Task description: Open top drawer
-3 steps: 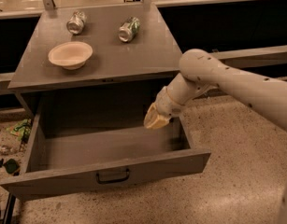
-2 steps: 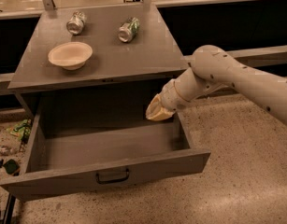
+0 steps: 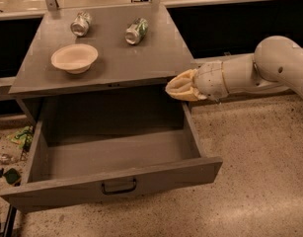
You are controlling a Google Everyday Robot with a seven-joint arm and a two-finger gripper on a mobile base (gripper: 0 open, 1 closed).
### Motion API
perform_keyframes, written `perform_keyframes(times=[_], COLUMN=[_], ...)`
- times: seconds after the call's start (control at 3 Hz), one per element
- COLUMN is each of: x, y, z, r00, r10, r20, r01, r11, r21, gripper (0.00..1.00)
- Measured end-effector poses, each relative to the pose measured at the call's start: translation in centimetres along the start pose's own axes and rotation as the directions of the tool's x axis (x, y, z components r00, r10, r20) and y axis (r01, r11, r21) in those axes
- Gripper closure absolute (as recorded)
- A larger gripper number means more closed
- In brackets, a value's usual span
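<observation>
The top drawer (image 3: pixel 116 181) is a wide grey drawer with a small black pull handle (image 3: pixel 119 186) at the centre of its front. It stands pulled far out of the grey cabinet, and its deep grey box is empty. My gripper (image 3: pixel 176 87) is at the end of the white arm (image 3: pixel 259 68) that reaches in from the right. It hangs by the cabinet's front right corner, above the drawer's right wall, well away from the handle. It holds nothing that I can see.
On the cabinet top (image 3: pixel 141 58) sit a beige bowl (image 3: pixel 74 58) at the left and two lying cans, one silver (image 3: pixel 81 23) and one green (image 3: pixel 136 30). Speckled floor spreads to the right and front. Small litter lies on the floor at the left (image 3: pixel 20 137).
My arm has risen and drawn back to the right, out of the drawer's box and up to the cabinet top's corner. The drawer stays open.
</observation>
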State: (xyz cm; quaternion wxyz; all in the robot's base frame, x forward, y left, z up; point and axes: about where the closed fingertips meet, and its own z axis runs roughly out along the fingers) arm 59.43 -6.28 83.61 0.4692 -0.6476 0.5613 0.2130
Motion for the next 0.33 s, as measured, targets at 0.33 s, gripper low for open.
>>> perform_keyframes(times=[0.33], x=[0.22], y=[0.34], z=[0.63], r00=[1.000], r10=[0.001], r20=[-0.012], r01=[-0.002], r11=[0.9999], r21=[-0.015], gripper=[0.76])
